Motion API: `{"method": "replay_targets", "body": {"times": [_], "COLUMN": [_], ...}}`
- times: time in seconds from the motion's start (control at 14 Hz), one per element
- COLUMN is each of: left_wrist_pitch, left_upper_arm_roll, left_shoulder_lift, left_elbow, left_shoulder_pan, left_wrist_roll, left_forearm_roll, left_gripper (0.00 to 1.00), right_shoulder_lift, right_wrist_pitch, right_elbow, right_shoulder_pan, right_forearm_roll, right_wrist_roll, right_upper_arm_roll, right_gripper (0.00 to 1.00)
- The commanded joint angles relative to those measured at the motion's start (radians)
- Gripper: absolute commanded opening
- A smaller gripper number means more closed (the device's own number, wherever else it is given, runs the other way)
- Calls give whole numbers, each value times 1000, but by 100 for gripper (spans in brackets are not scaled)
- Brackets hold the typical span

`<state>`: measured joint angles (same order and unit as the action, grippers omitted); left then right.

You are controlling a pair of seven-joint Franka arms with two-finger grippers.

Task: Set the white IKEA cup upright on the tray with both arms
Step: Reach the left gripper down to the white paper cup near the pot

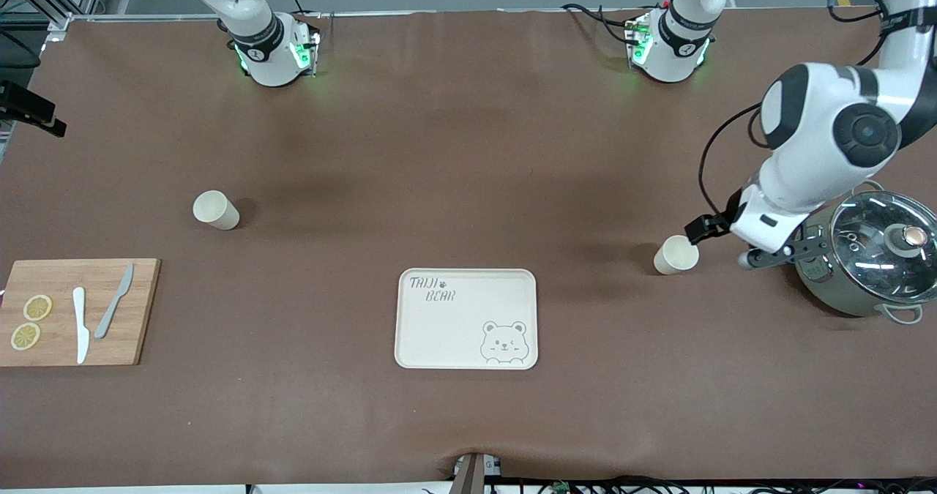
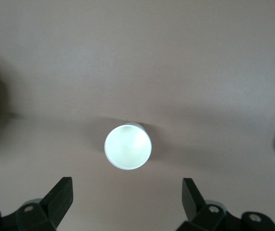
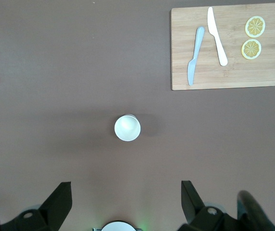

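Two white cups stand upright on the brown table. One cup (image 1: 676, 254) is toward the left arm's end, beside the pot; the other cup (image 1: 216, 209) is toward the right arm's end. The cream tray (image 1: 466, 318) with the bear drawing lies between them, nearer the front camera, with nothing on it. My left gripper (image 1: 754, 258) hangs between the first cup and the pot, open and empty; in the left wrist view that cup (image 2: 128, 147) lies just ahead of the gripper (image 2: 128, 202). My right gripper (image 3: 126, 202) is open, high over the table, with the other cup (image 3: 127, 127) below it; its fingers show at the left edge of the front view.
A steel pot with a glass lid (image 1: 871, 260) stands at the left arm's end, close to the left gripper. A wooden cutting board (image 1: 77, 311) with two knives and two lemon slices lies at the right arm's end.
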<state>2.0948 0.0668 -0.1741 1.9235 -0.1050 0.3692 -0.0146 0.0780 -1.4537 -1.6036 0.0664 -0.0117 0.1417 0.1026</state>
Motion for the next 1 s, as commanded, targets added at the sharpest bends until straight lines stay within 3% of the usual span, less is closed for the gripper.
{"method": "replay_targets", "body": {"times": [0.0,0.43,0.93], "left_wrist_pitch": [74,319,352], "left_upper_arm_roll": [2,2,4], "left_shoulder_lift": [-27,-88,-157], "left_elbow": [31,184,215], "left_shoulder_pan": [7,65,79], "left_wrist_roll": [19,-16,-26], "left_forearm_roll": [-25,-47,-48], "left_gripper": [100,100,100], "right_shoulder_lift": [8,9,9], "right_wrist_pitch": [10,12,18], "right_elbow": [-3,-4,-6], "right_shoulder_pan": [16,16,18], "right_forearm_roll": [-4,-2,-2], "right_wrist_roll": [-7,-7,-7], "right_upper_arm_roll": [-11,-12,-11], "right_gripper": [100,100,100]}}
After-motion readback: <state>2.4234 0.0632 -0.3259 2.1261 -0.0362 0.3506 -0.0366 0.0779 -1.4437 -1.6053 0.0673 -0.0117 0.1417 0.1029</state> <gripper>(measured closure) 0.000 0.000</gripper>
